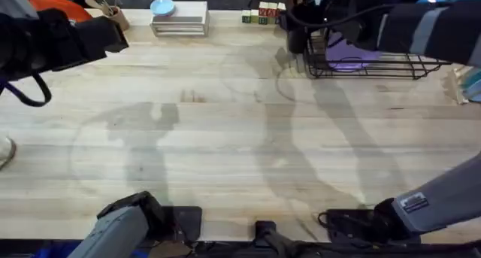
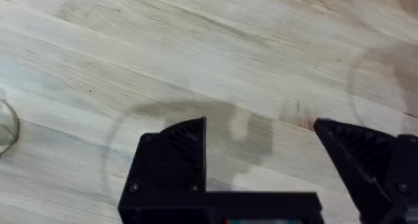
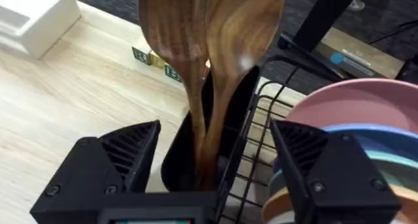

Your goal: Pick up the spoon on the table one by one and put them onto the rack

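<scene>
Right wrist view: we log two wooden spoons (image 3: 209, 61) upright in the rack's (image 3: 261, 119) black utensil cup (image 3: 179, 162), far right on the table (image 1: 225, 138). Right gripper (image 3: 215, 159) spread wide, empty. Left gripper (image 2: 261, 159) equally wide, empty, above bare planks.

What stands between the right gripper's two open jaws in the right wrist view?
Two brown wooden spoons stand there, handles down in the tall black utensil cup of the black wire rack.

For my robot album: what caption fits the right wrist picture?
Two brown wooden spoons standing in the rack's tall black cup, open jaws either side.
</scene>
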Tool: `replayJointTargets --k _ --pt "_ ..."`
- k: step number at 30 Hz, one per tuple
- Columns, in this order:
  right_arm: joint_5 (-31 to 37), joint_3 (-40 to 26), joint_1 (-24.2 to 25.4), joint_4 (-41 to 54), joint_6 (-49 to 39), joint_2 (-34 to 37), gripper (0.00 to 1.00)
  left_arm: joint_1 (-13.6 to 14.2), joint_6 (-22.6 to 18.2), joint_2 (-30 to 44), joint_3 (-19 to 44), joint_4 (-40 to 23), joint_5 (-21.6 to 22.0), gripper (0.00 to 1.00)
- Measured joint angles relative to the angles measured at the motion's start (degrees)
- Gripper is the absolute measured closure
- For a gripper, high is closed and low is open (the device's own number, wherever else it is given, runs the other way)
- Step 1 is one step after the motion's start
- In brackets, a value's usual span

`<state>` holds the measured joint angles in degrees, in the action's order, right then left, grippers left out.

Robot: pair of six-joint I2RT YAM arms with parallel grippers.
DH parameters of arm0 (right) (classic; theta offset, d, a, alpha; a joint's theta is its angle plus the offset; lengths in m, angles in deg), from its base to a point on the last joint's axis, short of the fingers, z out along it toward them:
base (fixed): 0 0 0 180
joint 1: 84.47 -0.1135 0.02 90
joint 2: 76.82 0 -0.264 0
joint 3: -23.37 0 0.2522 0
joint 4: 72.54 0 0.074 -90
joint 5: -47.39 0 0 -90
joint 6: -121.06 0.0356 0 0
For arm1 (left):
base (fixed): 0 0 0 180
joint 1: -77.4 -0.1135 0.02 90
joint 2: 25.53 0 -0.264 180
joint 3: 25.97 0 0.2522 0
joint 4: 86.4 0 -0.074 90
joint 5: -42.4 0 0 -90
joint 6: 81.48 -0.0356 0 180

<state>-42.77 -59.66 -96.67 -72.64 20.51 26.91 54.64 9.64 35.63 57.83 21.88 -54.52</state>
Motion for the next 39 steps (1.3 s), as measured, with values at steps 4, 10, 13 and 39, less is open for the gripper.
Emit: replayJointTargets --k 4,10,13,39 --pt "0.06 0.0 0.0 2.8 0.0 -2.87 0.005 0.0 0.0 0.0 0.0 0.33 -0.16 0.007" --pt "3.23 0.0 0.0 16.01 -0.2 -12.46 0.005 0.0 -0.04 0.0 0.02 0.35 -1.66 0.007" --pt "4.69 0.0 0.02 24.86 -0.2 -18.37 0.005 0.04 -0.28 -0.32 0.0 0.64 -3.62 0.007" --pt "5.99 0.0 9.51 59.44 7.24 -56.75 0.005 26.01 0.22 -9.35 0.13 1.35 -8.33 0.008"
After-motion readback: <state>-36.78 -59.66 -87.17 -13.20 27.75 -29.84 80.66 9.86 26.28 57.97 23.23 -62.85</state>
